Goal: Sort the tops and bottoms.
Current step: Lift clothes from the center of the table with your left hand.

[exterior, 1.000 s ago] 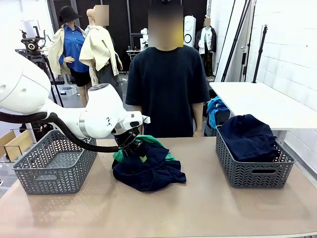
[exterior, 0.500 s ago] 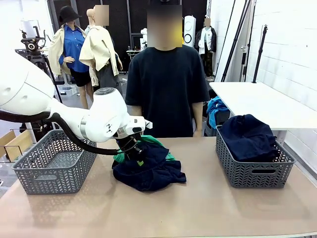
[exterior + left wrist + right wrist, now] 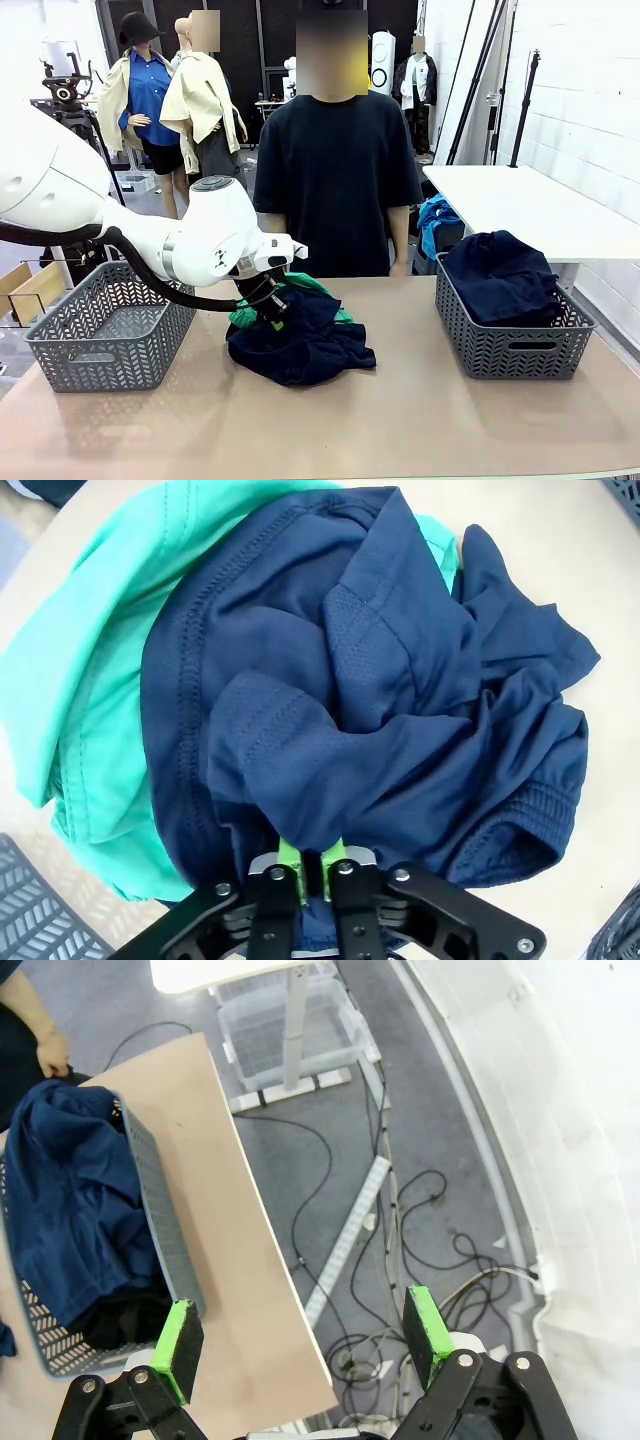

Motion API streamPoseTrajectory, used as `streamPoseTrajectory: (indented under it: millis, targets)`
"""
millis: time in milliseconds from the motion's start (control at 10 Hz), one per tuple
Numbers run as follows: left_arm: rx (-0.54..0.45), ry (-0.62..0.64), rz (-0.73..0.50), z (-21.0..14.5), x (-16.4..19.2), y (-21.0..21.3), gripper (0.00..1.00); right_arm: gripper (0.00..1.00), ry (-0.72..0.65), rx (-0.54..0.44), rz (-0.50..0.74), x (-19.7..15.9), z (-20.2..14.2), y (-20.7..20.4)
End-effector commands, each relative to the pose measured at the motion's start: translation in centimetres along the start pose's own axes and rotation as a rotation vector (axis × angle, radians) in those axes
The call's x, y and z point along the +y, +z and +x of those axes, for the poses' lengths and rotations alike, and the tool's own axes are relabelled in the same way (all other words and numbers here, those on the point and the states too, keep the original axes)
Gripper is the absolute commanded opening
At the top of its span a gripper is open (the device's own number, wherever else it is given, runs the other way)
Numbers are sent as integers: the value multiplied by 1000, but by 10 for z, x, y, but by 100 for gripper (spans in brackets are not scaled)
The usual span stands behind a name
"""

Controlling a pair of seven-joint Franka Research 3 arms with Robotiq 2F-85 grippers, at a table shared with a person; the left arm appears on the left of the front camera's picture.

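Note:
A pile of garments lies at the table's middle: a dark navy garment [image 3: 305, 345] [image 3: 380, 710] on top of a bright green one [image 3: 243, 317] [image 3: 90, 710]. My left gripper [image 3: 272, 308] [image 3: 310, 865] is down at the pile's left rear edge, shut on a pinched fold of the navy cloth. More navy garments [image 3: 500, 275] [image 3: 70, 1200] fill the grey basket [image 3: 515, 348] [image 3: 165, 1230] on the right, with a black-looking cloth [image 3: 120, 1320] at one end. My right gripper [image 3: 305, 1345] hangs open high over the table's right edge and the floor, holding nothing.
A grey basket [image 3: 110, 335] stands at the table's left with nothing visible in it. A person [image 3: 335, 180] stands at the far side behind the pile, one hand [image 3: 50, 1055] near the right basket. Cables run across the floor [image 3: 380, 1220] beyond the table edge.
My left gripper's jaws have closed onto the navy cloth at the pile's edge, after the arm settled slightly lower. The pile and baskets have not moved.

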State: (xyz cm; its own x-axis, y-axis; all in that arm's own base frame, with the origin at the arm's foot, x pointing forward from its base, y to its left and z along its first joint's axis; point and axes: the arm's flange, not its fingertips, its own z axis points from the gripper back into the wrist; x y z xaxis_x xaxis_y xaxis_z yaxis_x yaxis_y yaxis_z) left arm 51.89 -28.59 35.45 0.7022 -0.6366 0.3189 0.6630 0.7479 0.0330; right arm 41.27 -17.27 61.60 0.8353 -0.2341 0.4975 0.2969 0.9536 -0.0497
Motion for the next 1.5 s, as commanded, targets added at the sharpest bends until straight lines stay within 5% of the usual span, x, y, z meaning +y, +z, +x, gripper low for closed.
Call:
streamPoseTrajectory:
  millis: [0,500,1400]
  targets:
    - [19,18,6,-2,-1,10,0,100,2,6,5,-1,1,0]
    - [22,-65,-136,-4,4,96,0,100,2,6,5,-1,1,0]
    - [-322,-93,-105,10,25,335,0,100,2,6,5,-1,1,0]
